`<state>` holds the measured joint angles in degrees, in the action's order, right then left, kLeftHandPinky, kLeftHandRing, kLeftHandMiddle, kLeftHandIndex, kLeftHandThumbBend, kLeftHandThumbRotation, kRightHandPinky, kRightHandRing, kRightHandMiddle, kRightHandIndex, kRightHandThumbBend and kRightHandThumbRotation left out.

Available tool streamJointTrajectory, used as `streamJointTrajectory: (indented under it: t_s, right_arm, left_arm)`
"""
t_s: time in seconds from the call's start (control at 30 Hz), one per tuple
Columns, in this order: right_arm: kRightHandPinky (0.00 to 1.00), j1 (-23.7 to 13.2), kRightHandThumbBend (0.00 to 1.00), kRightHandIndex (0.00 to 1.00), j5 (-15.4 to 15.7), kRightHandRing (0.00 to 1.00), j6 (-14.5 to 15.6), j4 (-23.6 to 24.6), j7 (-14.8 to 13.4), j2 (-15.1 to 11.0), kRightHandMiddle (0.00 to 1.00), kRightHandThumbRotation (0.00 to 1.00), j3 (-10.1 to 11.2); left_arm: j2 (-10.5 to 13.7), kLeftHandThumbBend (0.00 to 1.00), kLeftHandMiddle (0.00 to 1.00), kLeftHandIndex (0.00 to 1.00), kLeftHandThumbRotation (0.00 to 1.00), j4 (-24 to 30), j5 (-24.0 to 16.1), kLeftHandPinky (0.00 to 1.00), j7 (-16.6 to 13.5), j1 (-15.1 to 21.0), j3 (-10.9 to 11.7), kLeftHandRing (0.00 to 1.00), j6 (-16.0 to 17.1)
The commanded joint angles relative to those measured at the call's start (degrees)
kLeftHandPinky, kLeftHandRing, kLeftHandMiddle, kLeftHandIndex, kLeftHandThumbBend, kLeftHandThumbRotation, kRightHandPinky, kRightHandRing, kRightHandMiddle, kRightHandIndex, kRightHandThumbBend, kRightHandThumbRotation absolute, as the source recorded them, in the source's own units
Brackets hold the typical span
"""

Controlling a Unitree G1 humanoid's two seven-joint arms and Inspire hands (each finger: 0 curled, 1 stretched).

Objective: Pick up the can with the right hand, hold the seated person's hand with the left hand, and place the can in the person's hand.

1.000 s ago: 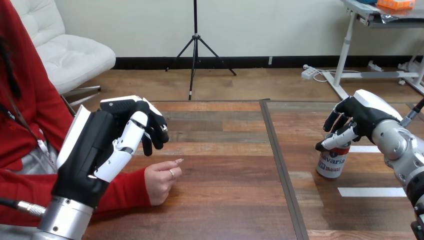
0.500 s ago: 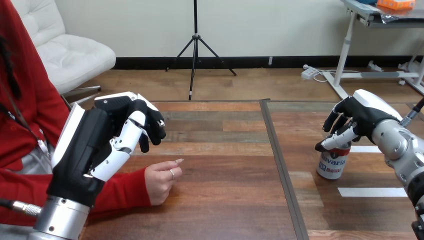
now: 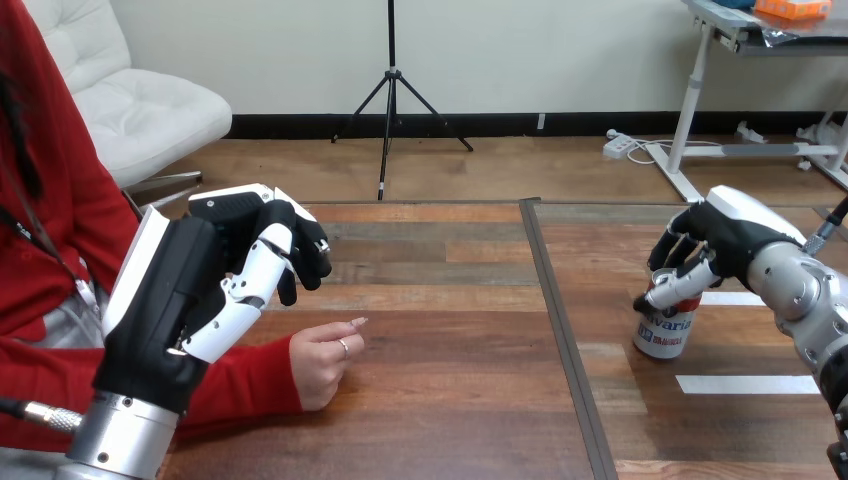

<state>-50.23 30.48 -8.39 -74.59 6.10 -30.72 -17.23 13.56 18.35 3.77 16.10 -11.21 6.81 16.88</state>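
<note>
A white and red can [image 3: 664, 330] stands upright on the table's right part. My right hand [image 3: 715, 240] reaches over it from the right, thumb across the front of its top and fingers curled down behind the rim. The person's hand [image 3: 322, 362], on a red sleeve, rests loosely curled on the table at the left. My left hand [image 3: 215, 280] hangs above and to the left of it, apart from it, with its fingers loosely bent and nothing in them.
A dark seam [image 3: 560, 330] runs front to back between the two wooden tabletops. White tape strips [image 3: 742, 384] lie on the right tabletop near the can. The person's red-sleeved arm [image 3: 120, 385] lies along the left edge.
My right hand has sunk a little lower over the can's top, its fingers closer round the rim. My left hand barely moved and has held still since.
</note>
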Motion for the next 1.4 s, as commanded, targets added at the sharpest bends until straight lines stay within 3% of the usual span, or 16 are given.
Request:
streamJointTrajectory:
  t_s: [0.0, 0.4, 0.77, 1.37]
  right_arm:
    - [0.56, -2.9, 0.93, 0.57, 0.4, 0.6, -0.2, 1.8, 0.3, -1.7, 0.62, 0.1, -0.5]
    - [0.54, -2.9, 0.99, 0.62, 0.0, 0.6, 0.2, 1.7, 1.7, -2.0, 0.64, 0.23, -0.3]
    - [0.57, -2.9, 1.0, 0.68, -0.2, 0.64, 0.3, 1.8, 3.0, -2.3, 0.67, 0.3, -0.2]
    - [0.62, -2.7, 1.0, 0.67, -0.3, 0.66, -0.4, 1.9, 3.1, -2.6, 0.69, 0.27, -0.1]
  left_arm:
    - [0.8, 0.0, 0.39, 0.37, 0.6, 1.8, 0.0, 0.22, -0.5, 2.5, 0.5, 0.36, 0.3]
    - [1.0, 0.0, 0.39, 0.37, 0.58, 1.7, 0.9, 0.22, 0.0, 2.5, 0.6, 0.35, 0.4]
    - [1.2, 0.0, 0.39, 0.37, 0.57, 1.5, 0.8, 0.21, 0.2, 2.6, 0.8, 0.35, 0.7]
    - [1.2, 0.0, 0.38, 0.36, 0.44, 1.4, 1.7, 0.2, 0.8, 3.2, 0.8, 0.34, 0.3]
